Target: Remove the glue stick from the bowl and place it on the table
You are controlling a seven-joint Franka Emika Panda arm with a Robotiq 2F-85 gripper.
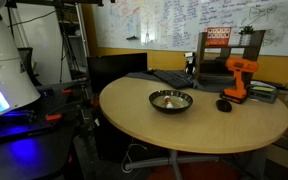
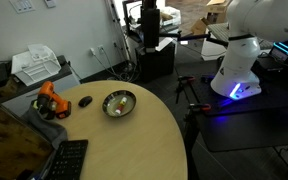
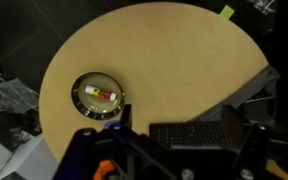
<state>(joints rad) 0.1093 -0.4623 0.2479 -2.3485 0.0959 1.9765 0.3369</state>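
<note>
Glue stick [image 3: 102, 93] is lying inside the bowl [image 3: 76, 101], approx. centre, w/ bowl sitting on the table [image 3: 174, 55] beside the orange drill [image 1: 239, 78]. Gripper [image 3: 184, 145] is hovering well apart from it, spread fully open. Judging: I'd be centring over the stick, descending straight, avoiding the rim.

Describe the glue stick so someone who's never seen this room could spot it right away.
Find the large round tan table, then the shallow dark bowl on it. The glue stick is the tiny whitish stub with a reddish-orange bit lying inside that bowl; the black mouse and orange drill sit outside it.
</note>
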